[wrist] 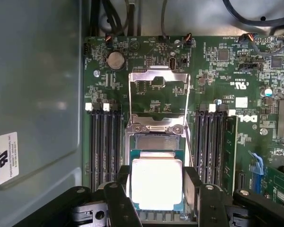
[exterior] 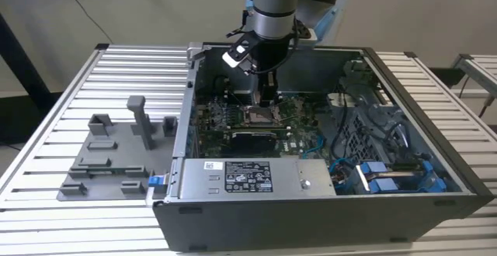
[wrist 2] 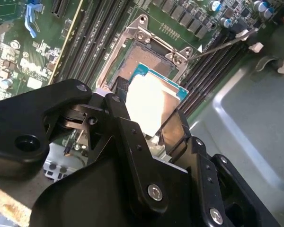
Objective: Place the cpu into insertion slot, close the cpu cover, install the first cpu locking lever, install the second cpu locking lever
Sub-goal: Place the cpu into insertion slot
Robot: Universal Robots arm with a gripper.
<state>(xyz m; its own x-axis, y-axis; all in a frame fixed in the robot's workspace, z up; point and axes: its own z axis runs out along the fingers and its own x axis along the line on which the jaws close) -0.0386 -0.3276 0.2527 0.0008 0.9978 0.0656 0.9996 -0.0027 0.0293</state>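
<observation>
My gripper [exterior: 266, 97] reaches down inside the open computer case, over the green motherboard [exterior: 233, 125]. It is shut on the cpu [wrist: 156, 183], a small square chip with a bright silver face and a green edge, also seen in the second wrist view [wrist 2: 149, 101]. Black fingers [wrist: 191, 184] press on two opposite sides of the chip. The cpu sits over the insertion slot [wrist: 154, 142]; whether it rests in the slot I cannot tell. Beyond the slot, the cpu cover [wrist: 158, 73] stands swung open. A thin locking lever [wrist 2: 222, 45] lies swung out beside the slot.
Black memory slots [wrist: 106, 142] run along both sides of the socket. A grey case wall [wrist: 35, 94] stands close by. The power supply [exterior: 241, 177] and blue-plugged cables [exterior: 388, 177] fill the case front. A grey fixture plate [exterior: 116, 151] lies at the exterior view's left.
</observation>
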